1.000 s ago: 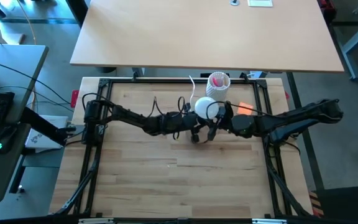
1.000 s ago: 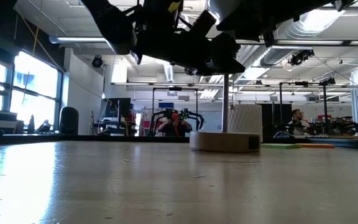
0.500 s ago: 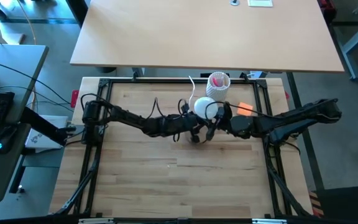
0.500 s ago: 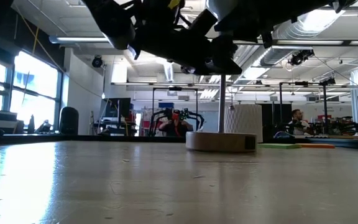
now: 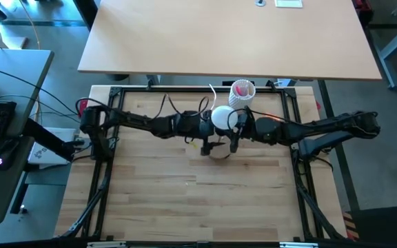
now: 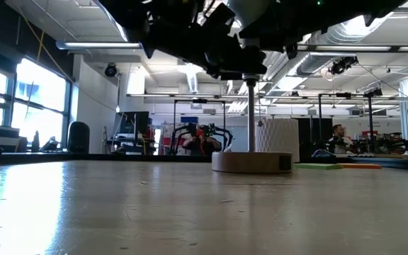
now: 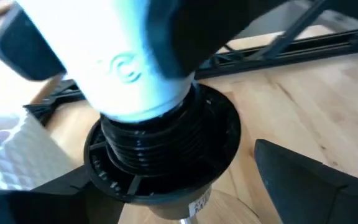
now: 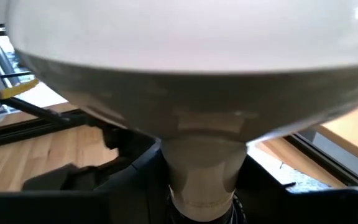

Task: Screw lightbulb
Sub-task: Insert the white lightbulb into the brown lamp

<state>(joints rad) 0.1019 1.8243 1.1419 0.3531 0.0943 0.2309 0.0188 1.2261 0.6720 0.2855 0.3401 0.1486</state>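
Both arms shifted toward the rear of the worktop; lightbulb (image 5: 220, 118) moved slightly left with them. Left arm elbow now further out to the left. In low view, wooden stand (image 6: 253, 161) sits slightly further left than before

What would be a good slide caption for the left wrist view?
White lightbulb seated neck-down in the black socket above the wooden table.

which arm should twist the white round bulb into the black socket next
Likely the right: its gripper sits at the white round bulb, whose neck meets the black socket. The left gripper seems beside the socket.
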